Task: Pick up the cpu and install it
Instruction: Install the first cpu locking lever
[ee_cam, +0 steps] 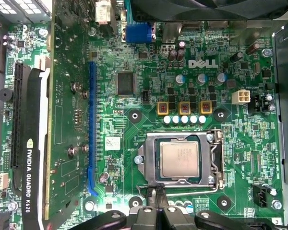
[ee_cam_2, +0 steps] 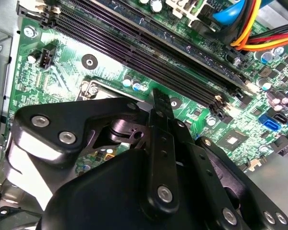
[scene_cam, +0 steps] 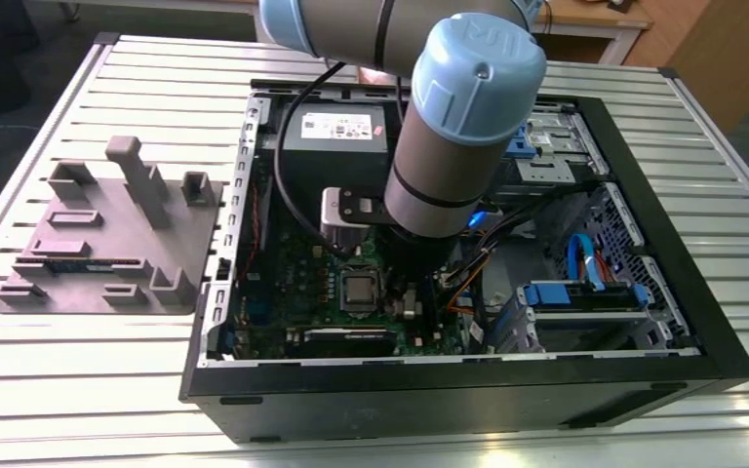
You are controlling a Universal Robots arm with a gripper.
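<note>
Silvery cpu (ee_cam: 180, 160) seated in socket (ee_cam: 216, 163) | gripper (ee_cam: 155, 199) just beside, pressed together, empty

Even bright light; glare on motherboard (ee_cam: 134, 124) lower edge; near gripper (ee_cam_2: 156, 103) soft-focused.

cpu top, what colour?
Silvery-grey metal; the cpu shows best in the first wrist view.

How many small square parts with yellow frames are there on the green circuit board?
3. In the first wrist view the yellow-framed squares form one row beside the metal-framed socket: one end, the middle, the other end. Others may be hidden.
</note>
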